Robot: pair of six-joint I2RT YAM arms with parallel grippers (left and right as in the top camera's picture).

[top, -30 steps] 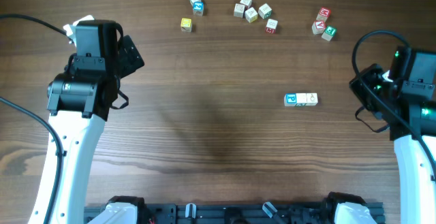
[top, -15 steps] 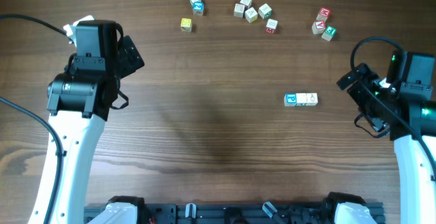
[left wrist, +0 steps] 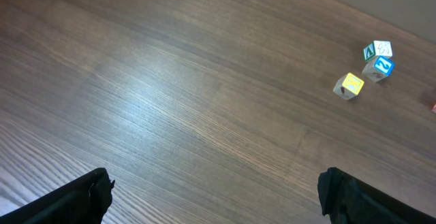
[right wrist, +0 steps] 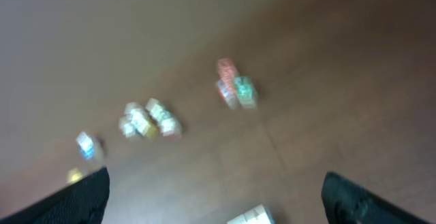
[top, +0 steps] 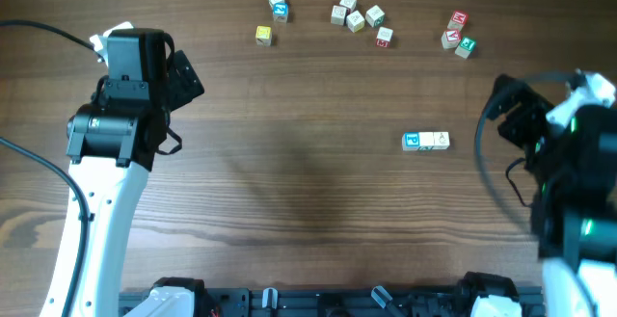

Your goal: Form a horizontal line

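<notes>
The horizontal line (top: pixel 425 141) is a short row of letter cubes touching edge to edge, right of the table's middle, teal-faced at its left end and pale cream at its right. Its near end shows blurred at the bottom of the right wrist view as the row (right wrist: pixel 251 216). My right gripper (top: pixel 509 115) hovers to the right of the row, apart from it, open and empty; in its own view the right gripper (right wrist: pixel 216 197) shows blurred cubes between its fingers. My left gripper (top: pixel 188 78) stands far off at the left, open and empty, and the left gripper (left wrist: pixel 214 197) is over bare wood.
Loose cubes lie along the far edge: a yellow cube (top: pixel 263 35), a white and blue pair (top: pixel 278 6), a cluster of several (top: pixel 359 16) and a red-green group (top: pixel 458 33). The yellow cube (left wrist: pixel 351 84) and blue cube (left wrist: pixel 379 66) show in the left wrist view.
My right gripper has opened and its arm has swung, now blurred with motion. The row of cubes and the left arm have not moved.
</notes>
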